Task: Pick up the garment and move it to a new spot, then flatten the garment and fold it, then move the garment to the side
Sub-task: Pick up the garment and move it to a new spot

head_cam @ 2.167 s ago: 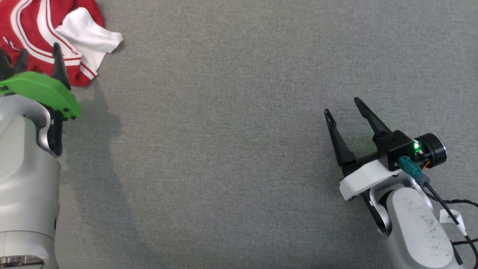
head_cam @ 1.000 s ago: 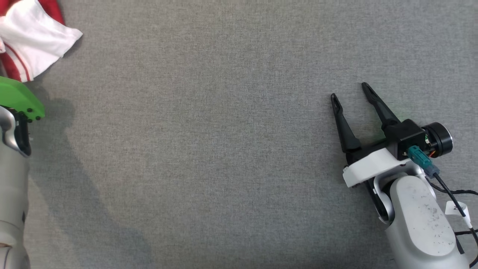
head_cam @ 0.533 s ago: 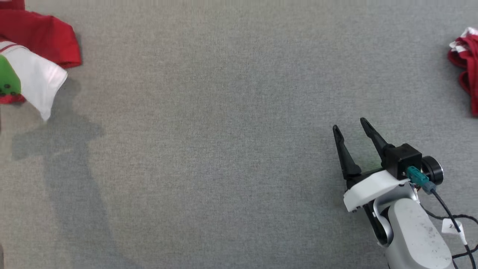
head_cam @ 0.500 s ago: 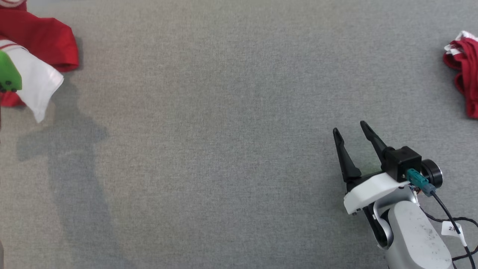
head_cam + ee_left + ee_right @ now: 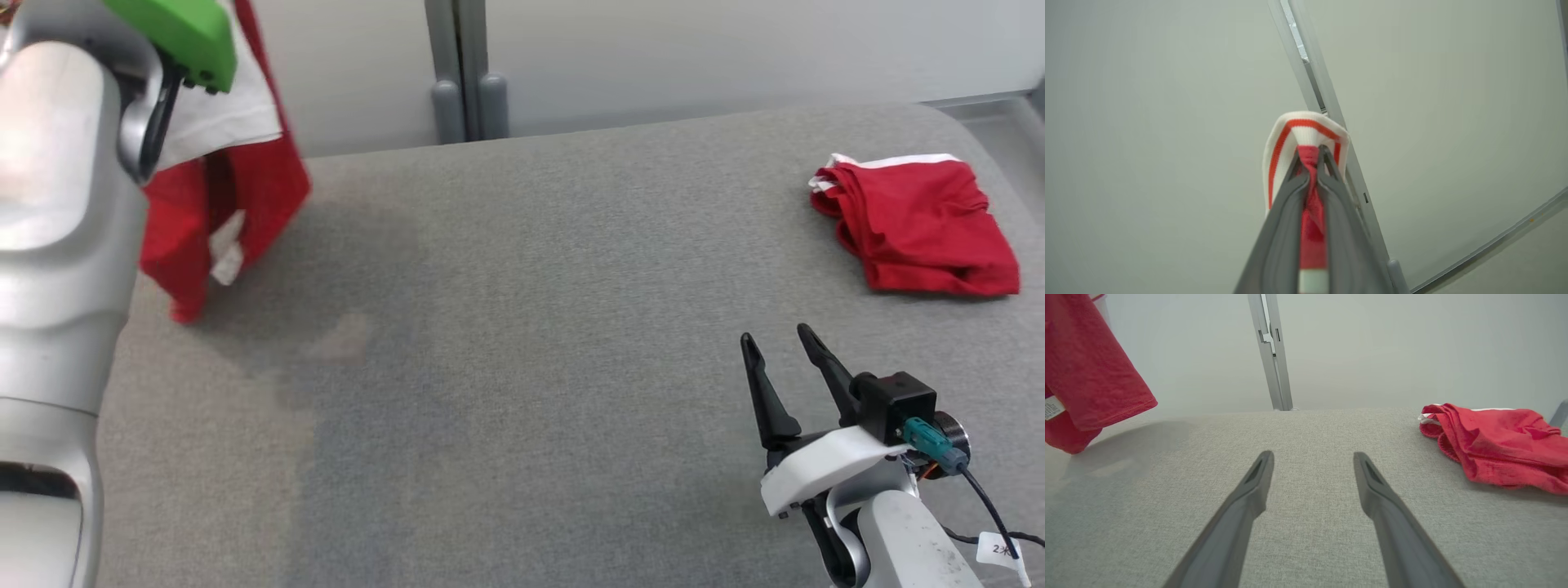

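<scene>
I have two grippers. I count two garments, one grey cloth table and one grey post on the pale wall behind it.

My left gripper is squeezed tight on the red and white garment and holds it up high in the air. A white ribbed band with a red stripe folds over my fingertips, and red cloth is pinched between my fingers. The rest hangs down below my gripper, red with a big white patch and a small white label. Its low end is close to the table, at the left edge. I cannot tell if it touches.

My right gripper is wide apart and holds nothing. It hovers low over the table. The second red garment lies folded up on the table, ahead of this gripper and to its right, well apart from it. It has a thin white edge at the back.
</scene>
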You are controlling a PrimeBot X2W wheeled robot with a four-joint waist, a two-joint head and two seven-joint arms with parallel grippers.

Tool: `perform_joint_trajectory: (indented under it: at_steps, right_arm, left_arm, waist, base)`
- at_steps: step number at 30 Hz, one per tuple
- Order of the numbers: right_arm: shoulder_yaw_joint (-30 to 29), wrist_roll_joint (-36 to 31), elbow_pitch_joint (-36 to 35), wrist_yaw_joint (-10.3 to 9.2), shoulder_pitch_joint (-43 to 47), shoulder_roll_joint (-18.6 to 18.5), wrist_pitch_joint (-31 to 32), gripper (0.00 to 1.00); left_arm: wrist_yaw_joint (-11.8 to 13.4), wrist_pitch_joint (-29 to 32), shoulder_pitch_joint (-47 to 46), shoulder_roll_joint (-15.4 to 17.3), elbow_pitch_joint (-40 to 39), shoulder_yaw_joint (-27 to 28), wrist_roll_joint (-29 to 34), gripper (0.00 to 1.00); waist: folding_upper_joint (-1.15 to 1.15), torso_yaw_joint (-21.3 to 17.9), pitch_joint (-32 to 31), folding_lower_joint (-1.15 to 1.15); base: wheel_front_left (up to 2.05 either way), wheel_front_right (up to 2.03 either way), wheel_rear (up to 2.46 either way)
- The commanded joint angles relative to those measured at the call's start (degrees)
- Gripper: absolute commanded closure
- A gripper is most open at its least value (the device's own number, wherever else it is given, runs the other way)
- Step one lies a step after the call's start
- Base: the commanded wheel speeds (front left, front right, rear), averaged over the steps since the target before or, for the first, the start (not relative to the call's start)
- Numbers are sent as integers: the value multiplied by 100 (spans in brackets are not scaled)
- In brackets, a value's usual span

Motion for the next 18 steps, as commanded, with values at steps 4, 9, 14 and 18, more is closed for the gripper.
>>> perform_joint_trajectory:
  at_steps: [4,9,14,18]
  right_arm:
    - [33,113,-49,-9,64,-22,-10,0]
    - [-33,122,-79,-9,67,-22,-10,0]
    - [-194,58,-114,-9,92,-22,-11,0]
    - [-315,10,-138,-9,101,-21,-11,0]
  left_arm:
    - [-19,151,-281,-248,-487,-11,-419,100]
    - [91,316,-9,-488,-702,74,-702,100]
    - [208,312,930,-577,-623,219,-1117,100]
    - [336,209,1955,-555,-271,351,-1408,100]
  waist:
    - [0,-585,-360,0]
    - [0,-658,-290,0]
    - [0,-665,-184,0]
    - [0,-641,-53,0]
  base:
    - [0,0,0]
    - [0,0,0]
    - [0,0,0]
    - [0,0,0]
